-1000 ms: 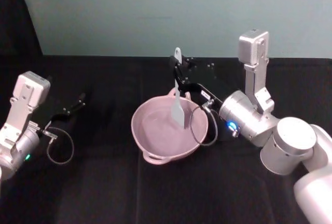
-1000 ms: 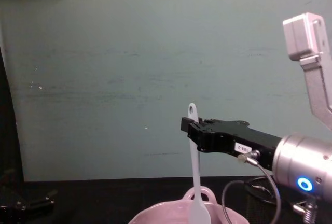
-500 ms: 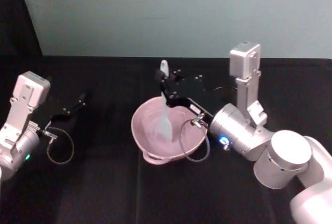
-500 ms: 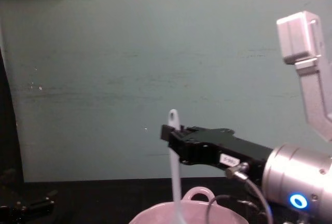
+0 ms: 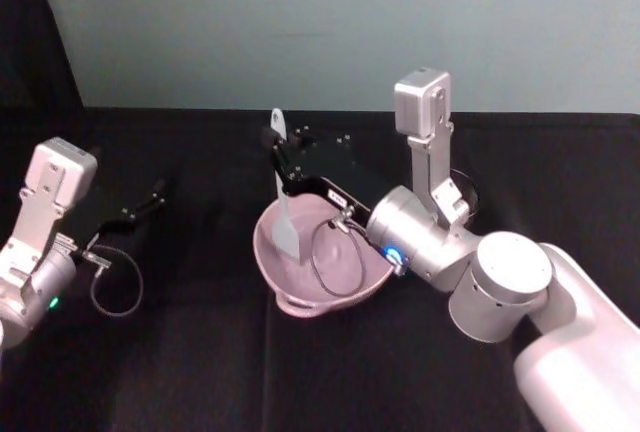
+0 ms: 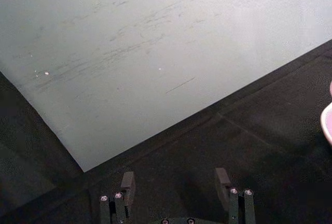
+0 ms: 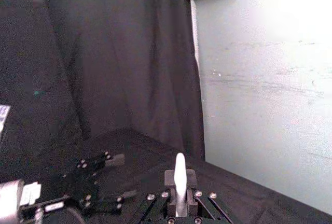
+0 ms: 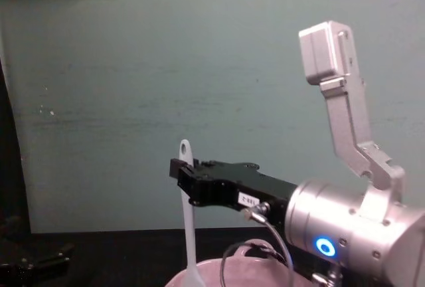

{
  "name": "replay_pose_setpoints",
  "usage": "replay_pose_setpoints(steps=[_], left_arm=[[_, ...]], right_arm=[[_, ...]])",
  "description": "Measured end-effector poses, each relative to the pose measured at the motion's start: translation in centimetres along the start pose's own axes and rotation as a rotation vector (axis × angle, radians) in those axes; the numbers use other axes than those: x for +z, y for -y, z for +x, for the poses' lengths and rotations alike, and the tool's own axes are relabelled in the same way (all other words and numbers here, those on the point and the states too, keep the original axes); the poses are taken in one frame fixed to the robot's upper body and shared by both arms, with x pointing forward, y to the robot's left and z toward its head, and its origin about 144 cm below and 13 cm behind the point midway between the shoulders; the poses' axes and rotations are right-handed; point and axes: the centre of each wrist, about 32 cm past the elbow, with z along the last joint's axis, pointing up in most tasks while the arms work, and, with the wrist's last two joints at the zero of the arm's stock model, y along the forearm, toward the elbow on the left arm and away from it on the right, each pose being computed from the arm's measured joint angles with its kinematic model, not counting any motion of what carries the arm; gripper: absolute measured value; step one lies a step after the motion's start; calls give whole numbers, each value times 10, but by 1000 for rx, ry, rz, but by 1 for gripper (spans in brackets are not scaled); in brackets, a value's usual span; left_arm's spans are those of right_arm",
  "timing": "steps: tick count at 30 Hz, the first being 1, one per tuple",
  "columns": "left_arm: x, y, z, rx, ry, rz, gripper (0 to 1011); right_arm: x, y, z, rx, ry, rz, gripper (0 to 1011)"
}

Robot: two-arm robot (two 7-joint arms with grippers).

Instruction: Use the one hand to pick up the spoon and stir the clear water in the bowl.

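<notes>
The spoon (image 5: 282, 192) is gripped near the upper part of its handle by the right gripper (image 5: 280, 159), whose fingers are clenched on it; the same pinch is seen in the right wrist view, with the handle tip poking up between the fingers (image 7: 180, 182). The spoon is held roughly upright over the left half of the bowl (image 5: 268, 270), with its holed end up and its flat blade down inside the bowl. Whether the blade is touching the bowl's bottom cannot be told. In the chest view the spoon (image 8: 188, 234) is seen going down in front of the bowl's far rim, with the right gripper (image 8: 182, 171) reaching across above the bowl from the right. A loop of cable (image 5: 322, 257) from the right arm is hung over the bowl's inside. The bowl is sat on the black desk (image 5: 200, 372), with its small loop handle on the near rim. The left gripper (image 5: 152, 195) is parked well to the left of the bowl, low over the desk, with its fingers (image 6: 127, 181) released and spread apart, nothing between them.
</notes>
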Motion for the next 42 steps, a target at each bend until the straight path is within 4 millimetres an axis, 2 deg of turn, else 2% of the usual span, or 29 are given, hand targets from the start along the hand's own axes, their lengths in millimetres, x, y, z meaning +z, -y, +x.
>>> replay_pose_setpoints(steps=[10,18,23,34,42], left_arm=[[0,0,0,0,0,0,1011],[0,0,0,0,0,0,1011],[0,0,0,0,0,0,1011],[0,0,0,0,0,0,1011],[0,0,0,0,0,0,1011]], right_arm=[[3,-12,13,-31,9,1,114],[4,-3,28,-83,13,2,114],[5,11,35,-109,20,2,114],[4,34,26,-96,16,-2,114],[4,34,15,-69,2,14,114]])
